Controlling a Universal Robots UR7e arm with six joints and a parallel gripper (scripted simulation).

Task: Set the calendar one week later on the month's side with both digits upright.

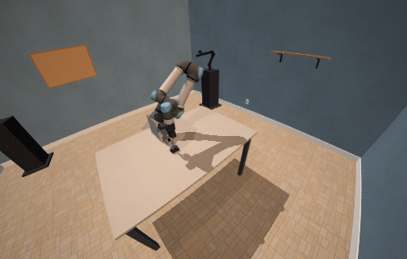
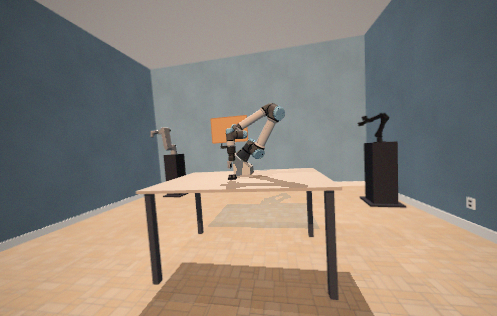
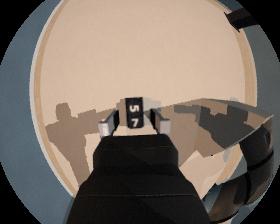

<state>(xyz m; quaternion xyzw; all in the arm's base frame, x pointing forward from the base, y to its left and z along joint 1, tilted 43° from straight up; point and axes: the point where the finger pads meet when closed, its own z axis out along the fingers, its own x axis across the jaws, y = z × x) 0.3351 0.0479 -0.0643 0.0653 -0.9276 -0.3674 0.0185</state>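
The calendar, a small dark tray with two black cubes, stands on the table (image 1: 137,180) (image 2: 193,183). It shows as a small dark block (image 1: 174,149) (image 2: 232,177) in the top and exterior views, its front digits too small to read. In the wrist view the upward faces of the cubes show a white 5 (image 3: 134,108) and a white 7 (image 3: 134,121), both reading upright. The month name and the tray's floor cannot be made out. My gripper (image 1: 171,141) (image 2: 230,166) (image 3: 134,115) is open and empty above the calendar, its fingers to either side of the cubes in the wrist view.
The arm's base stands behind the calendar, beside a thin upright grey panel (image 1: 154,128). The arm's shadow falls across the table. Two black pedestals (image 1: 16,145) (image 1: 210,88) with other arms stand on the floor away from the table.
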